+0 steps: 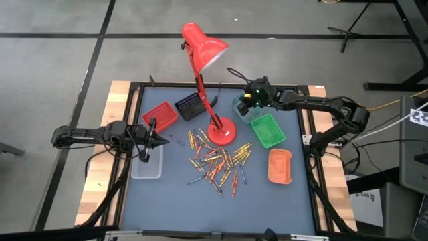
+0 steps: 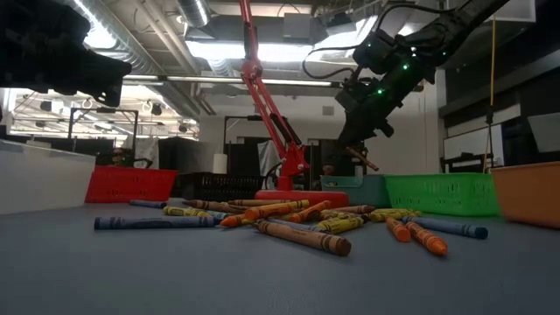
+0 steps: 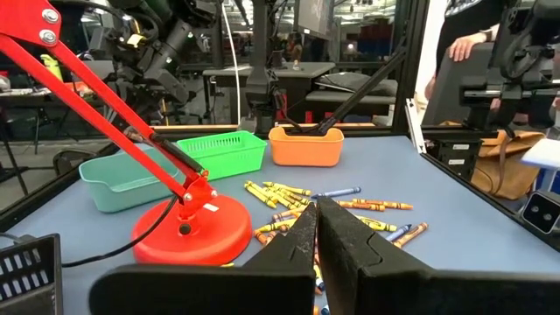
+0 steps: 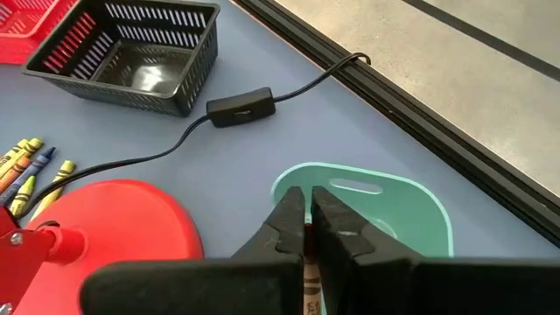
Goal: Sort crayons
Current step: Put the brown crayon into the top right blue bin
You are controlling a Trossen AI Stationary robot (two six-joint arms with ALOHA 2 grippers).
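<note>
Crayons [image 2: 302,234] are lying in a pile at six o'clock from the red lamp [image 1: 221,131]. Right gripper [image 4: 307,229] is pinching one brown crayon [image 4: 310,289] over my teal tray [image 4: 411,206]. Left gripper [image 3: 316,226] is waiting, shut tight.

Pincer [image 3: 317,229] closed (crayons [image 3: 337,206] beyond).

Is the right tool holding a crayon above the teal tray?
Yes: a brown crayon sits pinched in the right tool directly over the teal tray.
</note>
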